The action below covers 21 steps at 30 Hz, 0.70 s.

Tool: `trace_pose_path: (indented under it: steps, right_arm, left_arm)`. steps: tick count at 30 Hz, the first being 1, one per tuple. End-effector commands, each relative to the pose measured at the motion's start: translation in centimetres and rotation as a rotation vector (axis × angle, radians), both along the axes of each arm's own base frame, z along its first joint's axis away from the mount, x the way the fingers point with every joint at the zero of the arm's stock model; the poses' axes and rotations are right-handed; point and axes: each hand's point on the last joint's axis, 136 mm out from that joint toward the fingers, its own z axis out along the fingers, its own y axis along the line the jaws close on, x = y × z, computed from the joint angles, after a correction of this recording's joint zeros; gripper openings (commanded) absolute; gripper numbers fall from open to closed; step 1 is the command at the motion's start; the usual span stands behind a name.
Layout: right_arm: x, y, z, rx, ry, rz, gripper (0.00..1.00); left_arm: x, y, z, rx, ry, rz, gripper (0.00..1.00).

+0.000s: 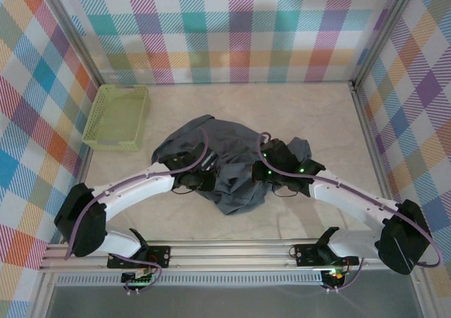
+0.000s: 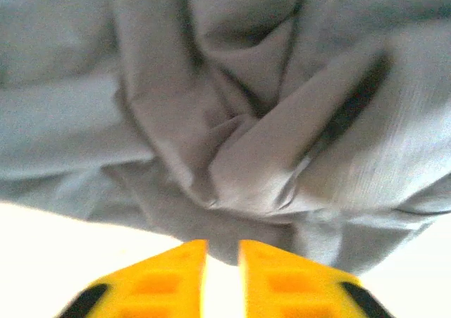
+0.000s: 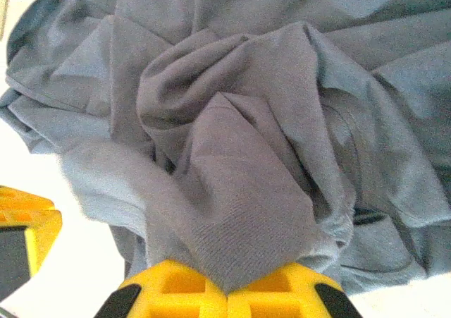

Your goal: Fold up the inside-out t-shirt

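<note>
Counting what's on show:
- 1 t-shirt (image 1: 236, 191), dark grey, lying as a single crumpled heap.
- 1 basket (image 1: 113, 147), lime-green mesh.
- 1 table (image 1: 303, 113), carrying both.
- 2 arms reaching in: left arm (image 1: 134, 187) and right arm (image 1: 359, 198).
- 2 tools, one per arm: left tool (image 2: 222, 251) and right tool (image 3: 227, 283).
- 4 yellow fingers (image 2: 162, 276), since each tool is showing 2.
- 3 plaid walls standing round the table: back wall (image 1: 232, 29), left wall (image 1: 35, 120) and right wall (image 1: 423, 120).
- 2 black arm bases, sitting side by side on 1 rail at the near edge.
</note>
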Motion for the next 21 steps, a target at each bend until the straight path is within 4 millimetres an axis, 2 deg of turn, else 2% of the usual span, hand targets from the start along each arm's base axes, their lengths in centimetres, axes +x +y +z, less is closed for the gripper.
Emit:
trace_pose_path:
  steps: [1,3,5,8,11,14,21]
  right_arm:
    - [0.6,1.9,1.7,0.091,-0.015,0.031,0.0]
    - [0.6,2.3,1.7,0.107,-0.008,0.029,0.0]
    - [0.8,2.4,1.7,0.113,-0.006,0.024,0.0]
    - [1.1,2.6,1.8,0.119,-0.01,0.018,0.0]
    - [1.2,2.6,1.9,0.124,-0.014,0.016,0.0]
    - [1.1,2.4,2.0,0.123,-0.018,0.01,0.0]
    - [0.7,2.1,1.6,0.128,-0.015,0.004,0.0]
  left_arm:
    - [0.6,1.4,2.2,-0.046,-0.099,0.211,0.31]
    - [-0.4,0.5,3.4,-0.091,-0.152,0.225,0.34]
    - [-1.5,-1.2,4.1,-0.183,-0.196,0.196,0.38]
    - [-2.1,-3.1,3.0,-0.251,-0.167,0.166,0.42]
    - [-1.8,-5.2,2.1,-0.258,-0.13,0.136,0.4]
    - [-0.9,-7.3,2.0,-0.317,-0.129,0.14,0.4]
    - [0.7,-8.2,0.8,-0.277,-0.134,0.186,0.38]
